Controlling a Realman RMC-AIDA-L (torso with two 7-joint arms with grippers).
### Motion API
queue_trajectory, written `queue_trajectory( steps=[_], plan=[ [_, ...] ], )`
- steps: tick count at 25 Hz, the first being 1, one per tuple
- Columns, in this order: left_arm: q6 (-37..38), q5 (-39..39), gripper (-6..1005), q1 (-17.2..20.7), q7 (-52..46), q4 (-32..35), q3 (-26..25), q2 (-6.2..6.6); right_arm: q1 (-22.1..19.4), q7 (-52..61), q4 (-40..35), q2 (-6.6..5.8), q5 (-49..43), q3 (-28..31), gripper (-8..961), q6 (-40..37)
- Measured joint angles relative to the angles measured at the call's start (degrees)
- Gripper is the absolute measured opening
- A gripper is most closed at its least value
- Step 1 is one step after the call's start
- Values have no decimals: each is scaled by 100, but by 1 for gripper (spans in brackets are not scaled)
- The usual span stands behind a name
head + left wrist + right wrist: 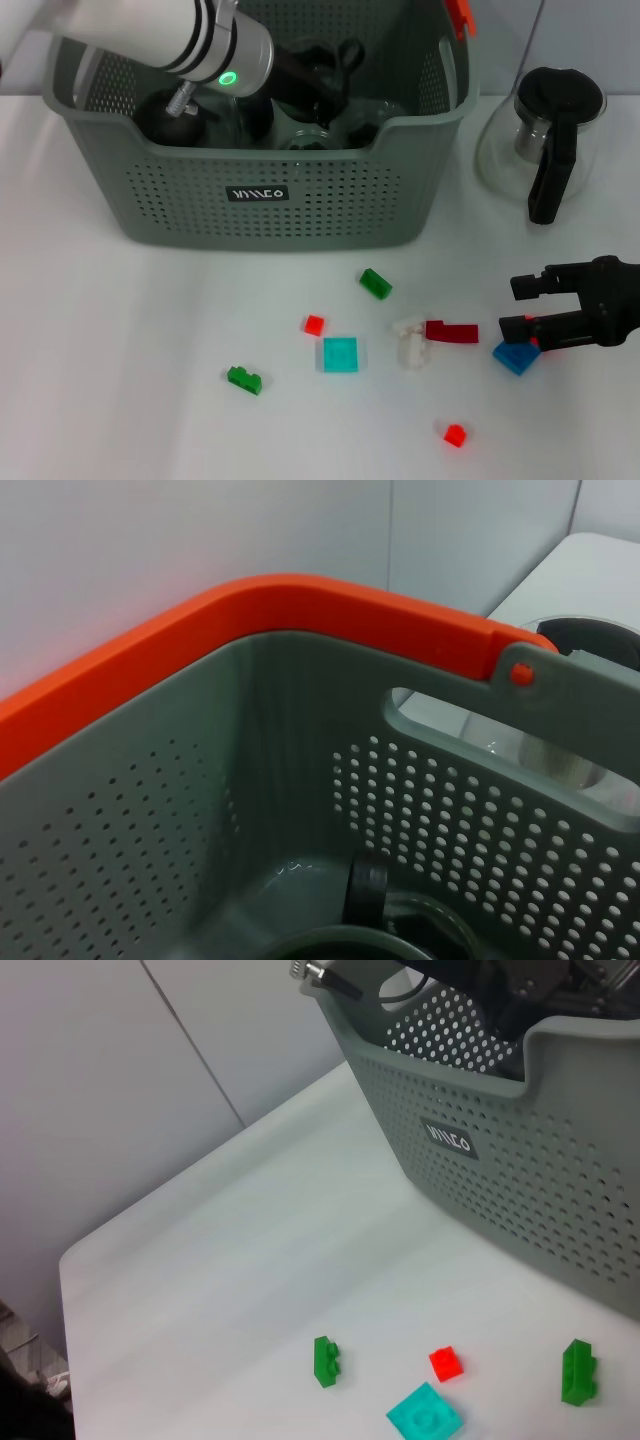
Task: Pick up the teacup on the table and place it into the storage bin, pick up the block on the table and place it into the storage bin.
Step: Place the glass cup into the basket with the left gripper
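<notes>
Upper left, left claw [300,85] inside bin [270,215], grip hidden; right claw [527,305] open above blue block [515,357], must close.

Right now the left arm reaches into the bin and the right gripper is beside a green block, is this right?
Not quite. In the head view the right gripper is beside a blue block, not a green one; both green blocks lie farther to its left. The left arm does reach into the bin.
</notes>
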Motion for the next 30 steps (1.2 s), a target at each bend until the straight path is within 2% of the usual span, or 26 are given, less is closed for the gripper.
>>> queue_trajectory(
  steps=[9, 20, 28, 30],
  plan=[
    [-322, 249, 47, -31, -210, -116, 313, -57, -21, -12, 10, 0, 0, -18, 827, 5],
    [-426, 584, 47, -84, -281, -178, 327, -182, -4, -25, 11, 13, -140, 3, 827, 14],
    [-647, 589, 69, -85, -403, -168, 329, -199, 0, -42, 11, 23, -147, 11, 825, 14],
    [-682, 593, 162, -76, -425, -168, 328, -187, 0, -43, 11, 21, -148, 11, 825, 13]
  ],
)
